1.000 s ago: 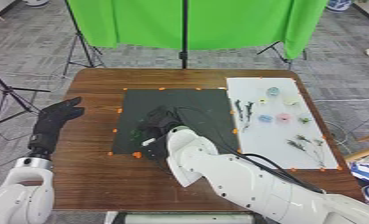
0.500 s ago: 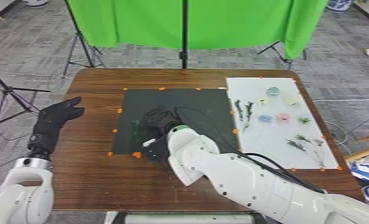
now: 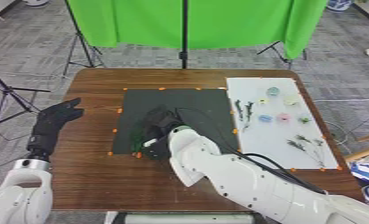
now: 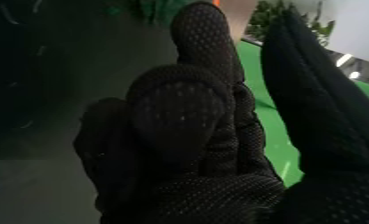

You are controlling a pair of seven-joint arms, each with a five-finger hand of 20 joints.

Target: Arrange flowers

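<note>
Brown wooden table (image 3: 83, 185), with a dark sheet (image 3: 145, 97) at its middle and a white sheet (image 3: 262, 160) along its right edge. My left hand (image 3: 52, 122) is at the table's left edge, fingers relaxed and holding nothing. My right hand (image 3: 163, 120) is over the dark sheet, between its centre and left edge; the thumb stands wide of a straight finger, other fingers bend inward, and I cannot tell whether the hand holds anything. Green foliage (image 4: 160, 9), blurred, is at the dark sheet near its left edge, beside my right hand; I cannot tell whether they touch. Leafy sprigs (image 3: 297, 145) lie toward the white sheet's near right corner, and darker stems (image 3: 249, 111) beside its left edge. Among the flower heads, a blue-green bloom (image 3: 273, 91) and a pale yellow bloom (image 3: 291, 100) lie toward the far edge; a blue bloom (image 3: 265, 118) and a pink bloom (image 3: 283, 118) lie side by side near mid-sheet.
</note>
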